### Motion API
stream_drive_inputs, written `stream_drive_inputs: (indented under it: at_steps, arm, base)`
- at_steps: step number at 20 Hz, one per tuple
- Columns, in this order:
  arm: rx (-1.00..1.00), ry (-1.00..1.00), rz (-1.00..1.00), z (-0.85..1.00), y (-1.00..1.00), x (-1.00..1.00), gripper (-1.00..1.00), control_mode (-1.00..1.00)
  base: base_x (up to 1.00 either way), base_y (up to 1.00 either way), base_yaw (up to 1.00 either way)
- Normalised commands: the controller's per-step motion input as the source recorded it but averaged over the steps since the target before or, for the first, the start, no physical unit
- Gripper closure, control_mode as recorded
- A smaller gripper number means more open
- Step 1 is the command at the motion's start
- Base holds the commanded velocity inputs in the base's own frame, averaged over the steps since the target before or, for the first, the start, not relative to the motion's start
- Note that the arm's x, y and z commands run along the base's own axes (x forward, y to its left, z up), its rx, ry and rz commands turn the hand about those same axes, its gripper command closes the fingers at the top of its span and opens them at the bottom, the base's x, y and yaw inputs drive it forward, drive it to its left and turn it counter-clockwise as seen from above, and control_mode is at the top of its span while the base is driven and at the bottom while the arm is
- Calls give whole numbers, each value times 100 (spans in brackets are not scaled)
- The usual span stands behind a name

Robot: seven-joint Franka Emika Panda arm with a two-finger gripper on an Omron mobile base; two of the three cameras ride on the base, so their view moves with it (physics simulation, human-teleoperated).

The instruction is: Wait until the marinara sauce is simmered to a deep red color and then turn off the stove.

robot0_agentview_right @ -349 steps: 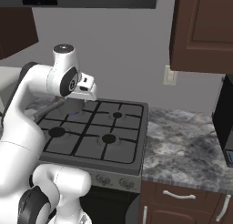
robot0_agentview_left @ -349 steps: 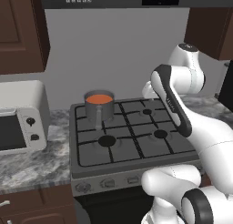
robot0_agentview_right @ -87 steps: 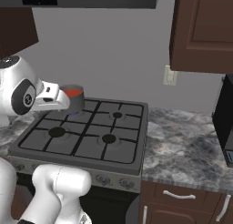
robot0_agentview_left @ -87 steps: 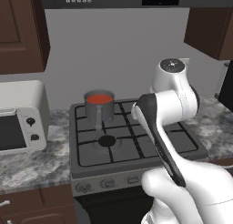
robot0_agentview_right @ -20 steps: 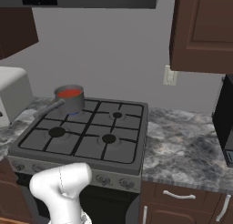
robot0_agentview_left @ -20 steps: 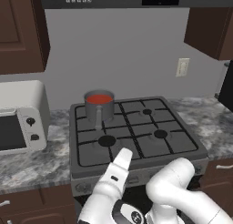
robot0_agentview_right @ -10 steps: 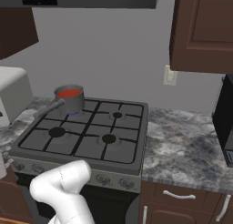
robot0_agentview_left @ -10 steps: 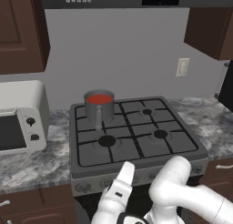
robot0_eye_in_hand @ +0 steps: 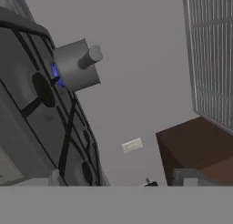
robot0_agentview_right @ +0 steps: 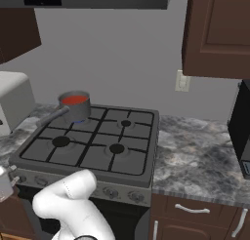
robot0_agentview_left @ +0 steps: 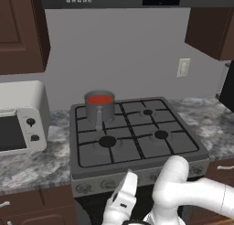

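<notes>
Here, bright red marinara sauce (robot0_agentview_left: pixel 100 99) in a grey saucepan (robot0_agentview_left: pixel 99 109) on the stove (robot0_agentview_left: pixel 137 137)'s back-left burner, blue flame (robot0_eye_in_hand: pixel 55 73) beneath, white arm (robot0_agentview_left: pixel 183 192) bent low before the knobs (robot0_agentview_right: pixel 111 193), gripper's finger spacing impossible to tell, white toaster oven (robot0_agentview_left: pixel 20 116) at left.

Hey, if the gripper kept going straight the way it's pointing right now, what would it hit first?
Probably the wall behind the stove: the hand view looks low across the grates, past the pot, straight at it. Depth is unclear, though.
</notes>
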Motion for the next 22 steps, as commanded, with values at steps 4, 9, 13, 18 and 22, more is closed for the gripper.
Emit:
stream_drive_inputs:
  at_steps: [4, 9, 13, 18, 22]
  arm:
    - [-2, 0, 0, -28, 0, 0, -100, -100]
    - [-8, 0, 0, -18, 0, 0, -100, -100]
    - [-16, 0, 0, -19, 0, 0, -100, -100]
    - [-17, 0, 0, -25, 0, 0, -100, -100]
    - [-4, 0, 0, -15, 0, 0, -100, -100]
  base:
    - [0, 0, 0]
    - [0, 0, 0]
    - [0, 0, 0]
    - [0, 0, 0]
    - [0, 0, 0]
